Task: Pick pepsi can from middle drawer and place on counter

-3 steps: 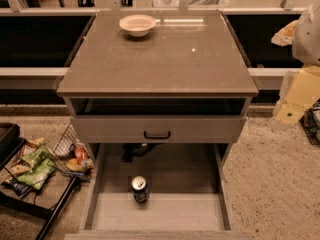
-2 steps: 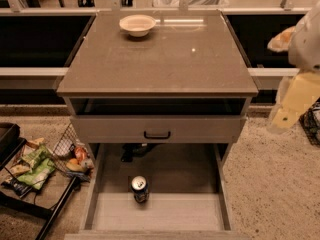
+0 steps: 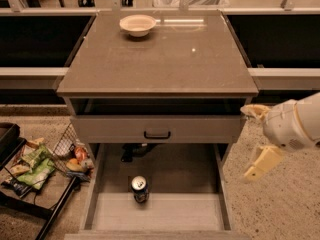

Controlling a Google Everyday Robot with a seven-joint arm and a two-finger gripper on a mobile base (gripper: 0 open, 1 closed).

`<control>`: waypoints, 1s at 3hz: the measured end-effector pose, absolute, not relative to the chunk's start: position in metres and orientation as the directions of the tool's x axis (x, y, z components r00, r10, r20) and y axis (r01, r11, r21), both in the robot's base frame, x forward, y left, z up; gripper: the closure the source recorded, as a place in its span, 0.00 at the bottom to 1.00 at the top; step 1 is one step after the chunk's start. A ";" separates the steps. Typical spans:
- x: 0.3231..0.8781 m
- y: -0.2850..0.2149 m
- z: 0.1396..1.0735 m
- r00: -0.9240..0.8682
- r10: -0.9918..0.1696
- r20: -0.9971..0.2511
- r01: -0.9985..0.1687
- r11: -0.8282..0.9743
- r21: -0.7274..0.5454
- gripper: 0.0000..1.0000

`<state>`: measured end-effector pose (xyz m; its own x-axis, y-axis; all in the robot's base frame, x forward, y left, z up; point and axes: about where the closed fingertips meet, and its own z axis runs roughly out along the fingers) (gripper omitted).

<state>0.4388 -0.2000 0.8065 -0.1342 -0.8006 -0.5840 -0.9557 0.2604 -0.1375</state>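
Note:
The pepsi can (image 3: 139, 189) stands upright on the pale floor of the pulled-out middle drawer (image 3: 165, 214), left of its centre. The grey-brown counter (image 3: 160, 59) tops the cabinet above it. My gripper (image 3: 246, 143) is open and empty. It hangs in the air to the right of the cabinet, at the height of the upper drawer front, well to the right of the can and above it. One pale finger (image 3: 255, 111) points towards the cabinet's corner, the other (image 3: 262, 163) hangs lower.
A pale bowl (image 3: 137, 24) sits at the back left of the counter. The upper drawer front with a black handle (image 3: 157, 133) overhangs the back of the open drawer. A wire rack of snack packets (image 3: 37, 161) stands on the floor at the left. Speckled floor lies at the right.
My gripper has come down and to the left, from the upper right edge of the view to beside the cabinet's right side. The can, drawer and bowl have not moved.

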 end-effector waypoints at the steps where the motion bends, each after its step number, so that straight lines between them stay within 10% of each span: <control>1: 0.447 -0.187 0.764 -0.118 -0.671 -0.732 -0.933 0.328 -0.150 0.00; 3: 0.451 -0.176 0.724 -0.141 -0.558 -0.818 -0.910 0.398 -0.115 0.00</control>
